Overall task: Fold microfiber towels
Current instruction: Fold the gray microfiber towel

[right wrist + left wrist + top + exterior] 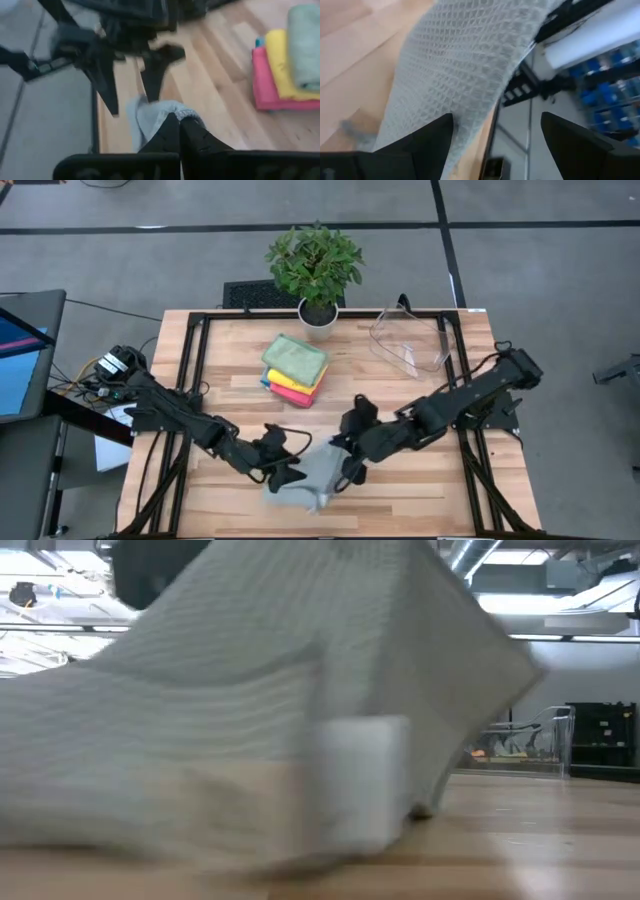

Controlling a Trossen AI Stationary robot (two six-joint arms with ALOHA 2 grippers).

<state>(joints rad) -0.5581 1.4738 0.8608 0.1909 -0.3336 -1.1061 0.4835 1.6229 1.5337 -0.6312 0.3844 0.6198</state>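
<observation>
Towels first: one pale grey-green towel (305, 478) lies rumpled at the table's near edge, directly between the two grippers, part of it lifted off the wood. From the low view it fills nearly the whole picture, draped up like a tent, with the table (400, 400) bare beyond.

Table — light wood on a black frame. Both arms reach in from the sides toward the towel.

Stack of folded towels (295, 370) sits well away from the grippers, toward the far side: sage green on top, then yellow, pink, a sliver of blue beneath. Looks finished.

Potted plant (316, 270) at the far edge; clear bin (410, 340) lying to its side, nearer the right arm's base.

Right gripper (180, 131): fingers pinched tight together on a bunched edge of the towel, cloth puffing out just past the tips.

Left gripper (495, 145): fingers spread wide, the towel's waffle weave hanging just ahead of and partly between them, nothing clamped.

Handling, as a judgement: light, soft and limp — it will sag and crease wherever unsupported, and will not hold a fold unless pressed flat. The textured weave should grip well and not slide between the fingers. Best hold is at a corner or along a hem, one per gripper, kept taut so the cloth spreads rather than bunches. A mid-cloth pinch only gathers a lump.
</observation>
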